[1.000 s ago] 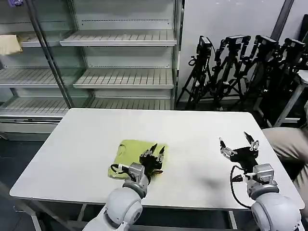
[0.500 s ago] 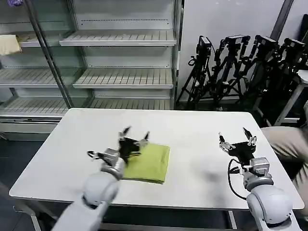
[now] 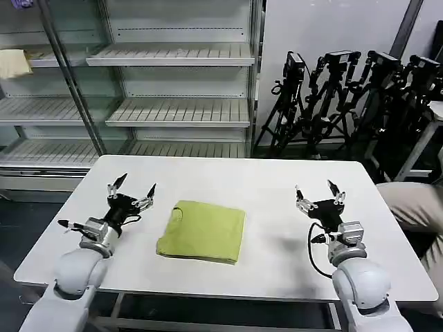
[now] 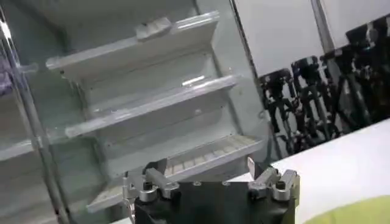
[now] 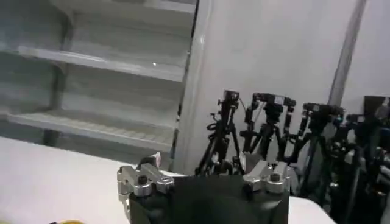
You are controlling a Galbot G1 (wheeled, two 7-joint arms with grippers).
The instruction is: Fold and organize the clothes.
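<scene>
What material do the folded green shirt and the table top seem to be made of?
The shirt looks like soft matte fabric: it lies in flat folded layers with rounded edges. The table top seems a hard, smooth white board, perhaps laminate, with faint sheen.

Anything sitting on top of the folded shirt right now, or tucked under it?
Nothing rests on the shirt; it lies folded flat on the white table. The left gripper and right gripper are open, off to each side. Whatever lies beneath its folds is covered.
</scene>
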